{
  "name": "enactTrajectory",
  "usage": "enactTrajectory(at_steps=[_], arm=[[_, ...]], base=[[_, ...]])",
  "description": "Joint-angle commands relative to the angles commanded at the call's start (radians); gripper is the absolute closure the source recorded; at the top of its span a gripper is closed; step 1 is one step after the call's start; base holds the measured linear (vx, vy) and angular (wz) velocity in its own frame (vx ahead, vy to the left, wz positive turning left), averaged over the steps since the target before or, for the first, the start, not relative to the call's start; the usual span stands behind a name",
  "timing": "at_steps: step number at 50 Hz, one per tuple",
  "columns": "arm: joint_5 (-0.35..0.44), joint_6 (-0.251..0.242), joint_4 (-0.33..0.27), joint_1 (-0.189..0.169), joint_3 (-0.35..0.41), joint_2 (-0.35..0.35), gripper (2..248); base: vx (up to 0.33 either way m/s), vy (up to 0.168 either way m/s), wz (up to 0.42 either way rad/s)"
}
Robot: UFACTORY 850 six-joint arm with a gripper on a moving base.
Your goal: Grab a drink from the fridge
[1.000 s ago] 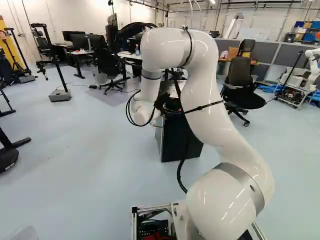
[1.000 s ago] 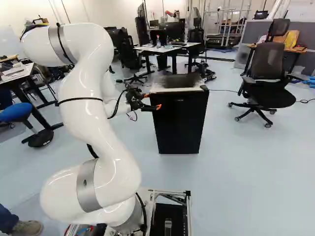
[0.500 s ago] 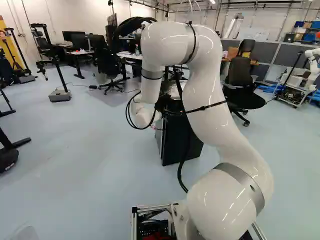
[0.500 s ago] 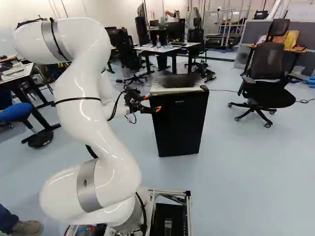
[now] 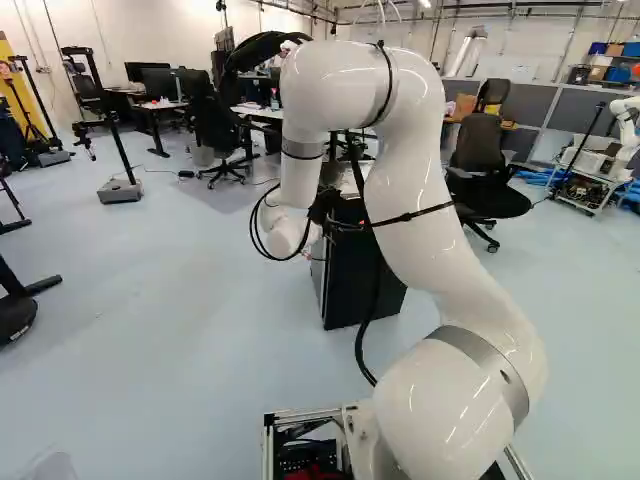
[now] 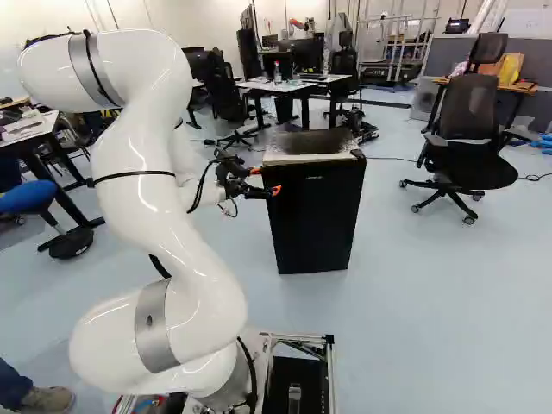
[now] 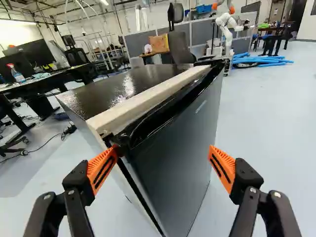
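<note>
Black office chair (image 6: 471,169), blue tubes (image 7: 261,60) on floor (image 7: 266,108), grey partition (image 7: 199,33)

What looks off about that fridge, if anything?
Perhaps the fridge door: a dark gap runs along its top edge, so it may be ajar, though that could be just a handle recess. I see no spill or damage.

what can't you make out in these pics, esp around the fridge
- Any drink inside the fridge: hidden behind its door, wrist view.
- Most of the end effector: hidden by the arm, left base view.
- Whether the finger by the door's corner touches it: unclear, wrist view.
- What the bottle on the far desk holds: too small, right base view.
</note>
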Motion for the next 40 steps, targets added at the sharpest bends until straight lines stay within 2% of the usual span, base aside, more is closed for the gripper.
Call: enactTrajectory(at_steps=[23, 40], arm=[[0.016, 0.000, 0.000, 0.009, -0.004, -0.002, 3], [0.016, 0.000, 0.000, 0.015, -0.042, -0.024, 3]], base=[[0.000, 0.000, 0.000], [0.000, 0.000, 0.000]])
